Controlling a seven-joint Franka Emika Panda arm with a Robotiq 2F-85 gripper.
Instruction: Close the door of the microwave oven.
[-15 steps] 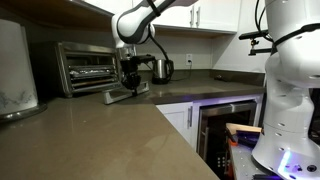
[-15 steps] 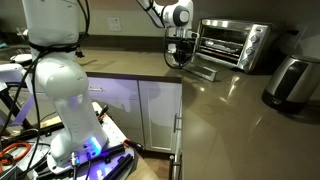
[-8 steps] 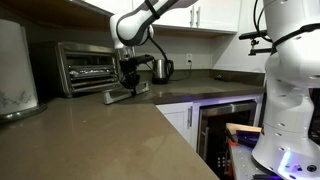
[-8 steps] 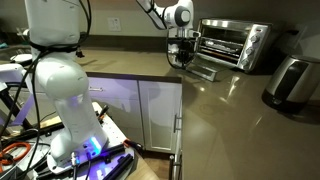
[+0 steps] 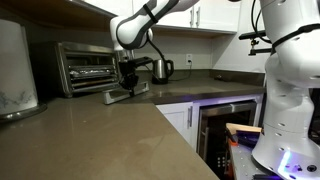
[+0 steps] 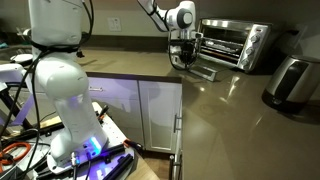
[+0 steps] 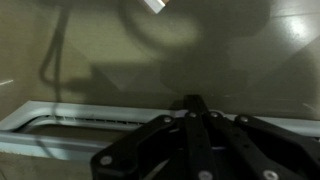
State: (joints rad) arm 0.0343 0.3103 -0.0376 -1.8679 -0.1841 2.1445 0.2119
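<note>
**Door open, gripper at its outer edge**

The door (image 5: 124, 96) lies folded down flat over the counter (image 5: 100, 140), in front of the microwave oven (image 5: 88, 66). The gripper (image 5: 131, 87) is at the door's handle edge. In the wrist view its fingers (image 7: 190, 100) are pressed together.

silver microwave oven (image 5: 88, 67), door (image 5: 127, 95) open, lying flat

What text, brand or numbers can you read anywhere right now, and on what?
No text is legible in any view.
Microwave oven control panel: any markings are too small and blurred to read.
Door in the wrist view: no text shows.
</note>
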